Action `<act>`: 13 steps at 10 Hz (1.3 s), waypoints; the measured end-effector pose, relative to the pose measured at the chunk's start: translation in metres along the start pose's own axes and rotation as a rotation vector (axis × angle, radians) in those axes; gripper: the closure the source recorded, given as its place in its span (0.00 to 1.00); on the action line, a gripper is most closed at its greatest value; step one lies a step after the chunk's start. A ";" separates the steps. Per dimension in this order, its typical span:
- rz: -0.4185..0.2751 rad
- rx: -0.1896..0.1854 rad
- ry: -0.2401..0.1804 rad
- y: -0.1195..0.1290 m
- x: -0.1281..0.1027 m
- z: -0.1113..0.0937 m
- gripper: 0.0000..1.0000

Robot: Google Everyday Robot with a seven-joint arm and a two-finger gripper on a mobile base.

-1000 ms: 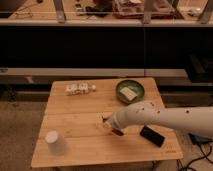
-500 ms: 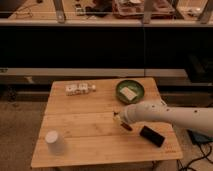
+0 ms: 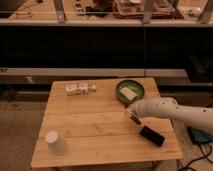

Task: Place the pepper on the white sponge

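Over at the near left corner of the wooden table [image 3: 95, 125] a white cup [image 3: 54, 142] stands alone, mouth down by the look of it, well apart from everything else. Moving along the far edge, a pale patterned bottle [image 3: 79, 89] lies on its side, long axis running across the table. Further right, at the far right corner, sits the round green bowl [image 3: 118, 90], and lying flat inside it is the white sponge [image 3: 130, 93], a small off-white block resting on the bowl's floor. Just in front of the bowl we reach the gripper [image 3: 133, 116], hanging low over the planks on the near side of the rim, its fingers pinched tight together. Between them is the pepper [image 3: 135, 120], a slim dark red sliver poking down and to the right out of the tip. So the pepper is in the grip, near the bowl but not over the sponge; the two are apart, with the bowl's near wall between them. Whether the pepper's lower end touches the wood cannot be told. A little further right and nearer the front lies a black phone [image 3: 152, 135], flat and angled, close to the gripper but not touching it. Behind it the white arm [image 3: 170, 110] stretches away to the right edge, roughly level above the table.
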 end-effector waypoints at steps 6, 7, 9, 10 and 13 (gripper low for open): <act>0.056 -0.070 0.071 0.055 0.019 0.000 0.99; 0.055 -0.070 0.071 0.055 0.019 0.000 0.99; 0.053 -0.068 0.071 0.054 0.020 0.001 0.99; 0.055 -0.069 0.072 0.055 0.020 0.001 0.99; 0.039 -0.073 0.121 0.071 0.049 0.017 0.99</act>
